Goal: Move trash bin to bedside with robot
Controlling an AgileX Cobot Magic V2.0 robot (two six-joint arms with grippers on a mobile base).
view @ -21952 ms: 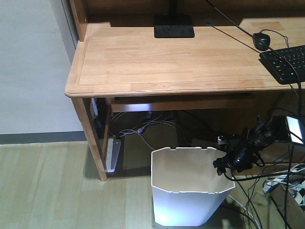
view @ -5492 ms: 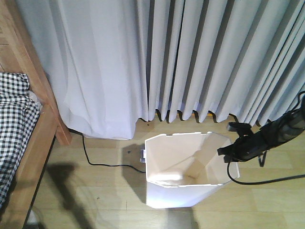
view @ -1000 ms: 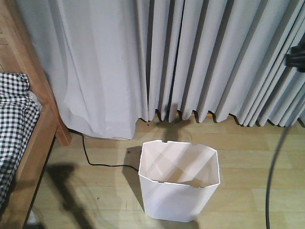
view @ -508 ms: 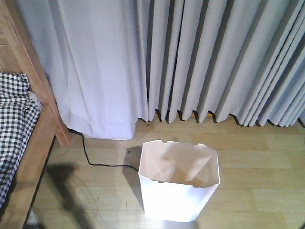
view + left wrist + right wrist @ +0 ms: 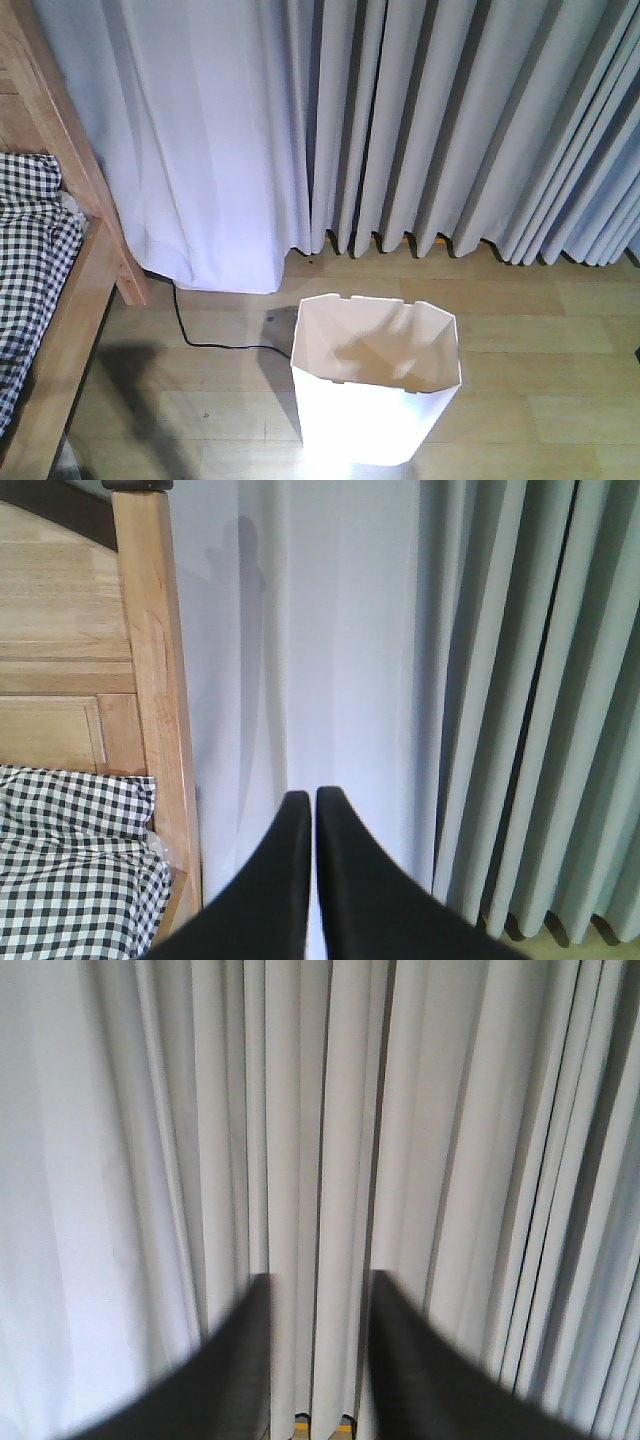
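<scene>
The white trash bin [image 5: 372,400] stands upright on the wooden floor in the front view, cream inside, with nothing touching it. The bedside shows at the left: a light wooden bed frame [image 5: 60,160] with black-and-white checked bedding [image 5: 30,250]. No arm appears in the front view. In the left wrist view my left gripper [image 5: 311,798] is shut with nothing held, facing the curtain beside the bed frame [image 5: 150,680] and checked bedding [image 5: 70,870]. In the right wrist view my right gripper [image 5: 318,1285] is open and empty, pointing at the curtain.
Pale grey floor-length curtains [image 5: 400,130] hang right behind the bin. A black cable [image 5: 205,340] runs on the floor from the bed post toward the bin. Wooden floor [image 5: 560,380] extends right of the bin.
The right arm, which held the bin's right rim earlier, has let go and risen out of the front view. The bin stays where it was set.
</scene>
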